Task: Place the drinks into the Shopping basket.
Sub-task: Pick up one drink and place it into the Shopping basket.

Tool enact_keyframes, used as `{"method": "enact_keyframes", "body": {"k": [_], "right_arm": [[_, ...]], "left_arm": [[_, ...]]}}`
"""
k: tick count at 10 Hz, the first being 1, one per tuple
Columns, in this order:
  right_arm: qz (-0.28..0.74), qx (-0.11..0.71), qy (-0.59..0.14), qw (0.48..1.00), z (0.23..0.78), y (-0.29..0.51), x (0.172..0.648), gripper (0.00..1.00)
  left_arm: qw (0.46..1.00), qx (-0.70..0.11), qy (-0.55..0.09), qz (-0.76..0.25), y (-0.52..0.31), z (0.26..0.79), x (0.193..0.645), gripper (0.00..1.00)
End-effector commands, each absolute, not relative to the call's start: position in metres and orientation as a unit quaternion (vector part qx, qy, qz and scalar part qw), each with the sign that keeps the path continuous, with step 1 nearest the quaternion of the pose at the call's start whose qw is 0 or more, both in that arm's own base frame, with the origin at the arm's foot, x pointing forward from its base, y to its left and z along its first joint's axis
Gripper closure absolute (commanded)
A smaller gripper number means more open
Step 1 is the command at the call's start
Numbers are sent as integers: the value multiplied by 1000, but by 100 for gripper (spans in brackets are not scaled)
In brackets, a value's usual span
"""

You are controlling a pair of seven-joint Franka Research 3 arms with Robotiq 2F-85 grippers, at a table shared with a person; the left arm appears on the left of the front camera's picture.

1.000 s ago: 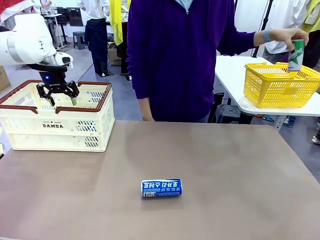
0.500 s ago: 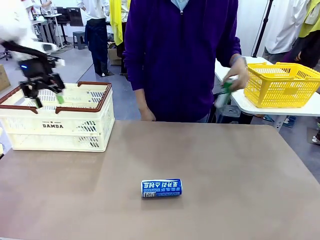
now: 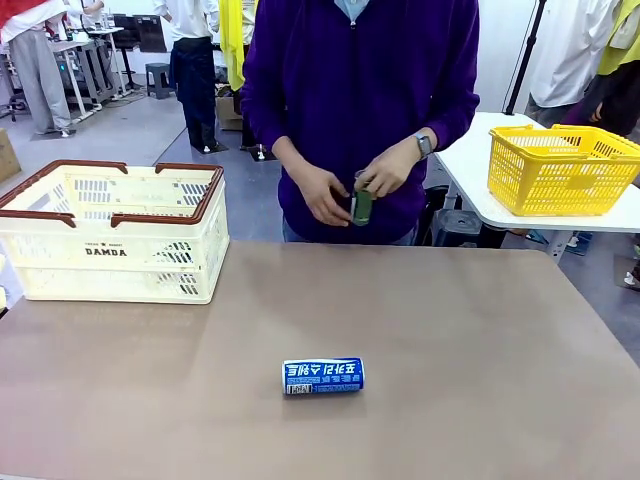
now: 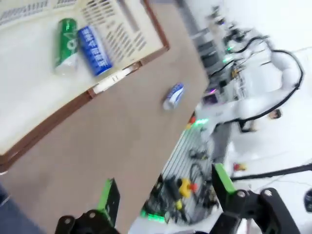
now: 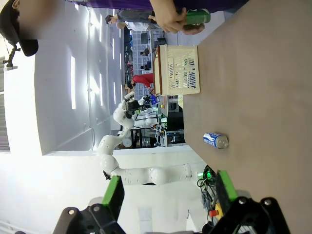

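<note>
**Front view.**
- Shopping basket (image 3: 110, 235): cream, brown rim, stands at the table's left far corner, "DAMDA" side facing the camera.
- Table (image 3: 480, 330): brown top.
- Loose blue can (image 3: 323, 376): lies on its side near the middle of the table, well apart from the Shopping basket.
- Held green can (image 3: 362, 205): upright between the person's hands (image 3: 388, 170), above the table's far edge.
- Yellow basket (image 3: 560, 170): on a white side table at the far right.

**Left wrist view.**
- Left gripper (image 4: 165, 195): jaws spread wide, nothing between the green pads, high above the table.
- Shopping basket (image 4: 117, 80): seen from above, its inside showing.
- Stowed green can (image 4: 66, 39) and stowed blue can (image 4: 95, 50): lie on the basket floor, side by side; the blur leaves it unclear whether they touch.
- Loose blue can (image 4: 173, 96): on the bare table outside the rim.

**Right wrist view (rolled sideways).**
- Right gripper (image 5: 169, 192): jaws spread wide, empty, off the table's near side.
- Loose blue can (image 5: 215, 140): on its side on the table, nearest of the items.
- Shopping basket (image 5: 178, 69): farther off at the table's edge.
- Held green can (image 5: 197, 17): in the person's hands (image 5: 168, 19) at the far side.
</note>
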State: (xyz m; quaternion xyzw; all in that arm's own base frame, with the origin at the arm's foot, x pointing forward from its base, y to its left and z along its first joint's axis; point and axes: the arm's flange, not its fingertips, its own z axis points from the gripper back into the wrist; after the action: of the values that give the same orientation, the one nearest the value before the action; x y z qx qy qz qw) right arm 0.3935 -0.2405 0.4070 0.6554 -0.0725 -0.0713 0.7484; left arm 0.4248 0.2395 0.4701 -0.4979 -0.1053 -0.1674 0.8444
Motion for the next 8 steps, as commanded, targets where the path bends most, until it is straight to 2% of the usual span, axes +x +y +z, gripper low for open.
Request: {"method": "enact_keyframes", "body": {"k": [1,2,3,8], "right_arm": [[-75,654,-62,750,413,-241,393,0],[-75,654,-62,750,413,-241,393,0],[-75,654,-62,750,413,-241,393,0],[-75,654,-62,750,413,-241,393,0]], "left_arm": [[670,-700,-189,-162,231,418,432,0],[699,-687,-179,-85,228,406,434,0],[802,-560,-140,-152,246,435,419,0],[802,-560,-140,-152,246,435,419,0]]}}
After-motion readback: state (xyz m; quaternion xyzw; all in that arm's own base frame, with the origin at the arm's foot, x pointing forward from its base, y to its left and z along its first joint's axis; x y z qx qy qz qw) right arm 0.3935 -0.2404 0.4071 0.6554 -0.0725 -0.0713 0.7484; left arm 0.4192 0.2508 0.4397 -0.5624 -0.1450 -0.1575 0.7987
